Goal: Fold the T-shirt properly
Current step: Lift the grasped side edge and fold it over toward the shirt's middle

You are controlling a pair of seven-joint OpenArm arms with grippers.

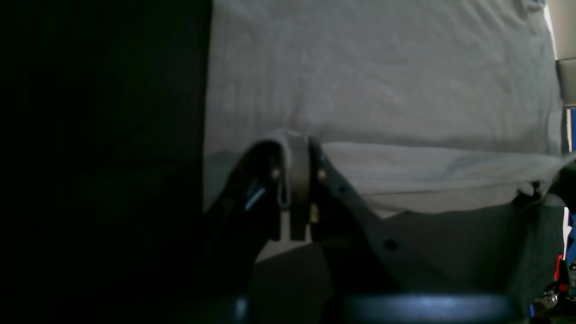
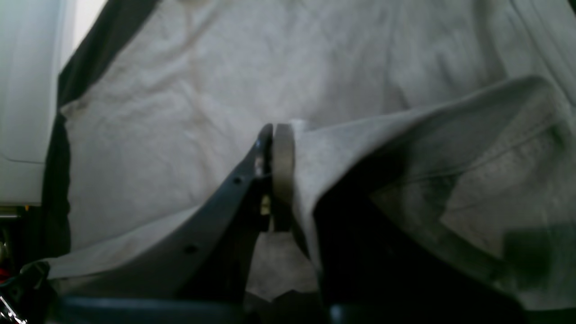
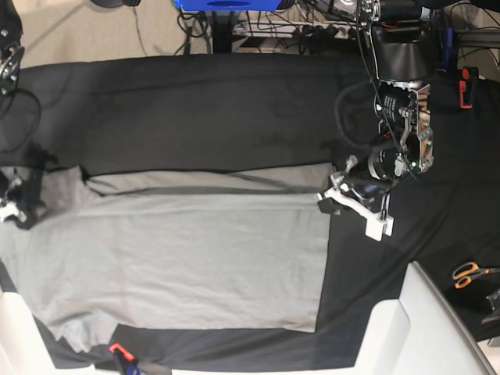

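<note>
Both grippers, left gripper (image 1: 297,175) and right gripper (image 2: 274,175), pinched the far edge of the large light-grey cotton T-shirt (image 3: 180,258) spread on the black cloth table cover (image 3: 195,109), apparently mid lengthwise fold; next, release that edge.

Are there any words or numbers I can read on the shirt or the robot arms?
None. The T-shirt shows plain grey cloth with no print in any view. The left gripper and right gripper, both pinching the cloth, carry no readable marks. The scissors and the black table cover show no writing either.
</note>
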